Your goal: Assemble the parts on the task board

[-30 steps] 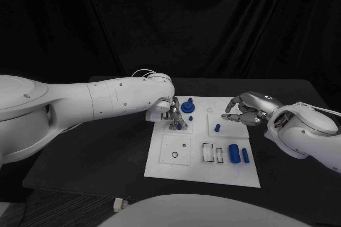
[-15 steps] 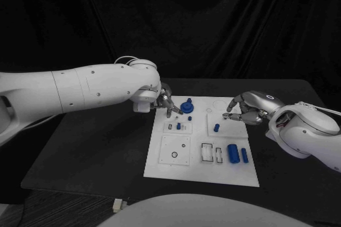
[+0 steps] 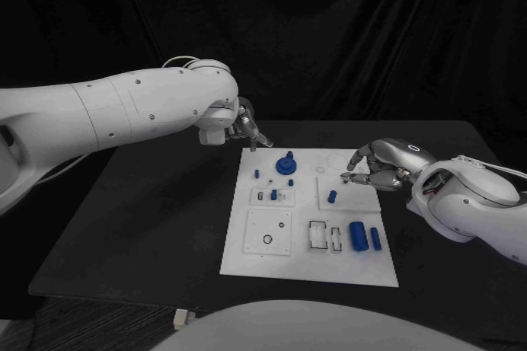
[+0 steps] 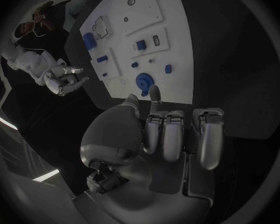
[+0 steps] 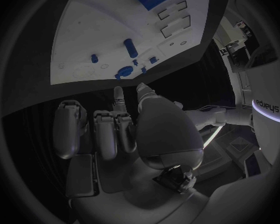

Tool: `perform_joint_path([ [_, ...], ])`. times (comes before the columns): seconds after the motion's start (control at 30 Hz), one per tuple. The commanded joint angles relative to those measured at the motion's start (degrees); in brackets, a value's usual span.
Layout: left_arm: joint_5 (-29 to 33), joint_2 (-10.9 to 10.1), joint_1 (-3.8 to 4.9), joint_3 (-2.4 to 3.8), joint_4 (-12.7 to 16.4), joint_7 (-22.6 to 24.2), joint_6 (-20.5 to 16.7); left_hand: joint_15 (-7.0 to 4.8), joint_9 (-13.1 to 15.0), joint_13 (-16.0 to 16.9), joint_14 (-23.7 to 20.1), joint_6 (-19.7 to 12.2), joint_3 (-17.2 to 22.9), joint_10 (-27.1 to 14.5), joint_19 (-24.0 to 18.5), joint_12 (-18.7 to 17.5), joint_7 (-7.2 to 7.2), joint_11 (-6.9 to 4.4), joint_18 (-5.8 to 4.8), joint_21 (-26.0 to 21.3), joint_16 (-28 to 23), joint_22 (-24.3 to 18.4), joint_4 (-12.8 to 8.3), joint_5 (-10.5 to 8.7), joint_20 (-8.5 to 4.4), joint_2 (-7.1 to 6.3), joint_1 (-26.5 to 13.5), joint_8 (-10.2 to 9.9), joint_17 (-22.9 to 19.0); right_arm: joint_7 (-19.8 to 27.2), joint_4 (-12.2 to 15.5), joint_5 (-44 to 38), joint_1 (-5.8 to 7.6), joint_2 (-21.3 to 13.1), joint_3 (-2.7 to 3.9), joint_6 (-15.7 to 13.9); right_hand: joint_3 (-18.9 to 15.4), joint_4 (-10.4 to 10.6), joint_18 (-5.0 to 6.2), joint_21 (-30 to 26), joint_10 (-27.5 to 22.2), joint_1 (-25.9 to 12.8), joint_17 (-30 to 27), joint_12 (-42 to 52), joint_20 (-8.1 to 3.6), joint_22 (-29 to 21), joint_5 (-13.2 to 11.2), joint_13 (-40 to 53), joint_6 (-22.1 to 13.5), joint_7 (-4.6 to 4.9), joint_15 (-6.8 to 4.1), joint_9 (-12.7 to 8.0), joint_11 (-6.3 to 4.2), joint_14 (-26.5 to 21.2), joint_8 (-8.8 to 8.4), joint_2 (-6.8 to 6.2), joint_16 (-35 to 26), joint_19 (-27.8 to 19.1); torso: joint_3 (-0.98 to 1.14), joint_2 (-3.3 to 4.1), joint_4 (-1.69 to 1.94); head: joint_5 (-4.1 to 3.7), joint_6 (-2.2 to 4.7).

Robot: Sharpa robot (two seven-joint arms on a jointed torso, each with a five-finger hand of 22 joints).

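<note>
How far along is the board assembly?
Early to mid. Looks done: the round blue part stands near the task board's far edge, and a small blue peg stands in its plate. In hand: nothing visible; the left hand is raised beyond the board's far-left corner, and the right hand hovers at its right edge. Left: the blue cylinder and blue bar lie loose beside the open slots.
</note>
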Motion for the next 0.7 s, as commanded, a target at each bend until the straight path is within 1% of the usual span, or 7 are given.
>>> perform_joint_path([
  [0.03,0.3,1.0,-0.67,0.03,-1.7,1.6,1.7,0.02,0.0,15.1,6.0,-0.1,0.2,6.1,4.4,0.2,0.13,0.14,-0.63,0.3,0.2,13.3,-0.1,0.26,0.09,0.18,0.6,-0.4,15.1,0.0,0.2,0.0,-0.11,-0.1,0.04,-1.0,-0.3,0.0,0.25,0.3,6.0,-0.3,13.9,0.2,-0.23,11.1,0.1,15.1,0.4,-0.12,-0.34,-0.1,-0.20,5.6,-0.19,-0.06,0.1,0.4,0.08,0.12,-0.01,-0.15,-0.01],
  [0.1,0.3,2.1,-1.38,0.03,-3.7,1.6,2.2,0.02,0.0,15.1,6.0,0.0,0.2,6.1,4.4,0.2,0.13,0.13,-0.62,0.3,0.2,13.2,-0.1,0.31,0.09,0.17,0.7,-0.4,15.1,0.0,0.2,0.0,-0.11,0.0,0.04,-1.0,-0.3,0.0,0.26,0.3,6.0,-0.2,13.8,0.2,-0.23,11.1,0.1,15.1,0.4,-0.12,-0.35,-0.1,-0.21,5.6,-0.19,-0.05,0.0,0.4,0.03,0.43,-0.24,0.26,-0.01],
  [0.13,0.3,2.5,-1.72,0.03,-4.5,1.6,2.3,0.02,0.0,15.1,6.0,0.0,0.2,6.1,4.4,0.2,0.13,0.13,-0.62,0.3,0.2,13.3,-0.1,0.30,0.09,0.17,0.7,-0.4,15.1,0.0,0.2,0.0,-0.11,0.0,0.04,-0.9,-0.3,0.0,0.26,0.3,6.0,-0.2,13.8,0.2,-0.23,11.1,0.1,15.1,0.4,-0.12,-0.35,-0.1,-0.21,5.6,-0.19,-0.05,0.0,0.4,-0.10,0.54,-0.26,0.31,-0.01],
  [0.2,0.3,3.1,-2.25,0.03,-5.7,1.6,2.5,0.02,0.0,15.1,6.0,-0.1,0.2,6.1,4.3,0.2,0.14,0.14,-0.60,0.3,0.2,13.2,-0.2,0.29,0.09,0.16,0.7,-0.4,15.1,0.0,0.2,0.0,-0.11,0.1,0.04,-0.9,-0.3,0.0,0.26,0.3,6.0,-0.2,13.8,0.2,-0.23,11.1,0.1,15.1,0.4,-0.12,-0.35,-0.1,-0.21,5.6,-0.19,-0.05,0.0,0.4,-0.23,0.69,-0.23,0.23,-0.01],
  [0.33,0.3,4.0,-3.29,0.03,-7.5,1.6,2.8,0.04,0.0,15.1,6.0,-0.2,0.2,6.1,4.3,0.2,0.18,0.17,-0.59,0.2,0.2,13.2,-0.2,0.21,0.11,0.15,0.9,-0.6,15.1,0.1,0.2,0.0,-0.11,0.1,0.04,-0.7,-0.3,0.0,0.27,0.3,6.0,-0.2,13.8,0.2,-0.24,11.1,0.3,15.1,0.4,-0.13,-0.36,-0.1,-0.22,5.6,-0.20,-0.03,0.0,0.4,-0.44,1.09,-0.29,0.46,-0.01],
  [0.5,-0.4,4.7,-4.31,0.03,-8.9,1.9,3.0,0.05,0.0,15.1,6.0,-0.3,0.3,6.1,4.3,0.2,0.22,0.19,-0.58,0.2,0.2,13.1,-0.3,0.16,0.12,0.15,1.0,-0.7,15.1,0.1,0.1,0.0,-0.11,0.1,0.04,-0.6,-0.3,0.0,0.27,0.3,6.0,-0.2,13.8,0.2,-0.25,11.1,0.4,15.1,0.4,-0.14,-0.37,-0.1,-0.23,5.6,-0.22,-0.02,0.0,0.4,-0.49,1.51,-0.39,0.71,-0.01],
  [0.7,-2.7,5.3,-5.22,0.03,-10.2,2.7,3.0,0.14,-0.2,15.1,6.0,-0.3,0.1,6.1,4.3,0.2,0.35,0.31,-0.58,0.2,0.2,13.2,-0.1,-0.72,0.19,0.18,0.9,-1.1,15.1,0.0,0.1,0.0,-0.11,0.2,0.04,-0.4,-0.3,-0.1,0.30,0.1,6.0,-0.1,13.7,0.2,-0.25,11.0,0.5,15.1,0.4,-0.14,-0.37,-0.1,-0.23,5.6,-0.23,-0.01,-0.1,0.3,-0.46,1.73,-0.34,0.62,-0.01],
])
